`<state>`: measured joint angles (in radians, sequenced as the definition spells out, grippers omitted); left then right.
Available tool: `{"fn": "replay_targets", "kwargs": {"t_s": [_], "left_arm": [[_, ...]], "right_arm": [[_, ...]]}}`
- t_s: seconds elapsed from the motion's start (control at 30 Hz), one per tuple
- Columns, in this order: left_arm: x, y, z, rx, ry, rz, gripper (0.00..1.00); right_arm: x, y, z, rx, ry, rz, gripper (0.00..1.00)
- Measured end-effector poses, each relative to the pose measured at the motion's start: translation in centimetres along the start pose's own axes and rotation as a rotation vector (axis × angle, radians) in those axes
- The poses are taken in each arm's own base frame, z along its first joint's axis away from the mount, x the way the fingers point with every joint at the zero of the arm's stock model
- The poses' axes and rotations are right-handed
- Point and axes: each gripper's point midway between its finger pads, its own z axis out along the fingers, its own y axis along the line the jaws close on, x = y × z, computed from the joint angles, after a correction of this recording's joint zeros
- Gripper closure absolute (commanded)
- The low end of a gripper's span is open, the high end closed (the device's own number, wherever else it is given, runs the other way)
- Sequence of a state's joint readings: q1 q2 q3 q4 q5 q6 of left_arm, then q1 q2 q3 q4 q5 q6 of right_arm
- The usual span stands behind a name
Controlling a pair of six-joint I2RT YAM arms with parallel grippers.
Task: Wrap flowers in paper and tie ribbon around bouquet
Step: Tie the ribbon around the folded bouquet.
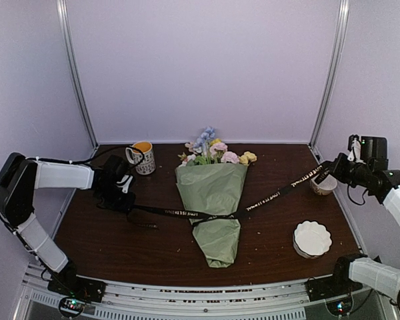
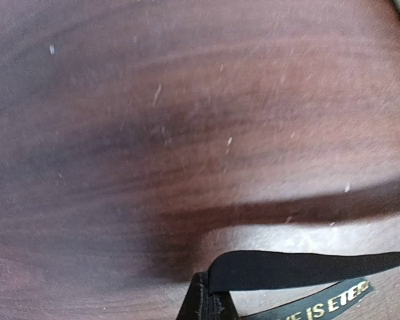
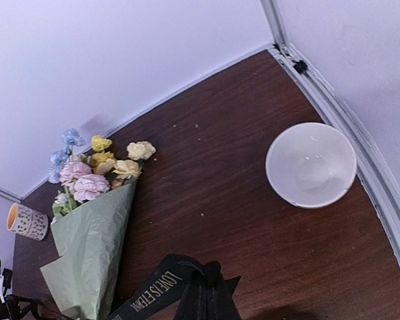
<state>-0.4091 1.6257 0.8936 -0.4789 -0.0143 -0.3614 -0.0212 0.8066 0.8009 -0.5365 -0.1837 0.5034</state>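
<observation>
The bouquet lies mid-table: pastel flowers [image 1: 213,152] stick out of the wide far end of a cone of pale green paper [image 1: 215,200], its point toward me. The black ribbon [image 1: 267,197] with light lettering crosses the cone's narrow part and is stretched out to both sides. My left gripper [image 1: 125,199] is shut on the ribbon's left end [image 2: 300,270], low over the wood left of the cone. My right gripper [image 1: 328,170] is shut on the ribbon's right end [image 3: 161,285], raised at the far right. The right wrist view shows the flowers [image 3: 97,163] and paper [image 3: 90,253] at its left.
A patterned mug [image 1: 143,157] with an orange inside stands behind my left gripper. One white bowl [image 1: 323,184] sits at the right edge under my right gripper, and a scalloped white dish [image 1: 312,238] sits near the front right. Pale lavender walls enclose the dark wooden table [image 1: 273,260].
</observation>
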Motion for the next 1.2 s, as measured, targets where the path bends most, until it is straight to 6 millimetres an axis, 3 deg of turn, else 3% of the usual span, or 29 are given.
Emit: {"fn": "replay_targets", "kwargs": {"t_s": [0.2, 0.4, 0.5, 0.73, 0.97, 1.2], "left_arm": [[-0.8, -0.5, -0.2, 0.025, -0.035, -0.005, 1.0], [-0.6, -0.8, -0.2, 0.043, -0.031, -0.009, 1.0], [-0.7, -0.9, -0.2, 0.051, -0.033, -0.008, 1.0], [-0.9, -1.2, -0.2, 0.066, -0.044, -0.008, 1.0], [-0.4, -1.4, 0.1, 0.082, -0.034, -0.02, 1.0], [-0.4, -3.1, 0.0, 0.118, -0.044, 0.007, 1.0]], "right_arm": [[-3.7, 5.5, -1.4, -0.17, -0.038, -0.114, 1.0], [-6.4, 16.4, -7.7, -0.53, -0.129, -0.34, 1.0], [-5.9, 20.1, -9.8, -0.667, -0.133, -0.416, 1.0], [-2.0, 27.9, -11.1, -0.881, -0.022, -0.556, 1.0], [-5.3, 32.4, -14.4, -0.972, -0.122, -0.594, 1.0], [-3.3, 37.1, -16.4, -1.092, -0.124, -0.644, 1.0]]}}
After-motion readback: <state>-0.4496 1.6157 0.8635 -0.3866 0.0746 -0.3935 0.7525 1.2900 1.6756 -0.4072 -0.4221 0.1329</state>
